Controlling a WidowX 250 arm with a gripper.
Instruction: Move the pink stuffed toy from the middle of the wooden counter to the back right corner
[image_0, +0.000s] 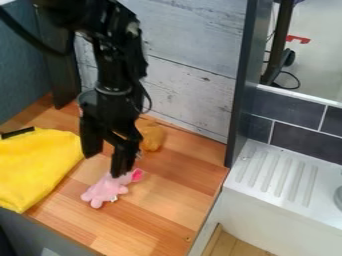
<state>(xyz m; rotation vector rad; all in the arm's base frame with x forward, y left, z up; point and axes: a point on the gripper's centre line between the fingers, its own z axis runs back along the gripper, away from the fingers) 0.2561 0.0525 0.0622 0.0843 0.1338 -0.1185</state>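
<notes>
Black arm (113, 52) is coming in from upper left of frame, claw (104, 165) is hanging down left of center, over the table (167, 192). Claw is standing wide, gap showing between its two fingers, nothing visibly gripped. Nearer fingertip is meeting the upper edge of the pink plush toy (105, 190) in view, can't tell if it is pressing on it; other finger is hanging farther left and higher in frame.

Pink plush toy is lying on the table, lower left of center, brighter pink ear (137, 175) pointing right, small white tag (113, 199) showing near its lower side. Orange-brown soft thing (153, 136) is sitting behind the claw, close to the wall, partly hidden by the arm. Yellow cloth (37, 167) is spreading over the left edge of frame, black strip (18, 133) lying along its top, cloth apart from the pink toy.

Whitewashed plank wall (190, 87) is rising behind, dark post (242, 90) is standing at its right end. White sink unit (260, 212) with ridged drainboard (280, 175) is filling lower right, dark tiles (287, 107) are running above it. Red piece (298, 39) is showing at upper right
</notes>
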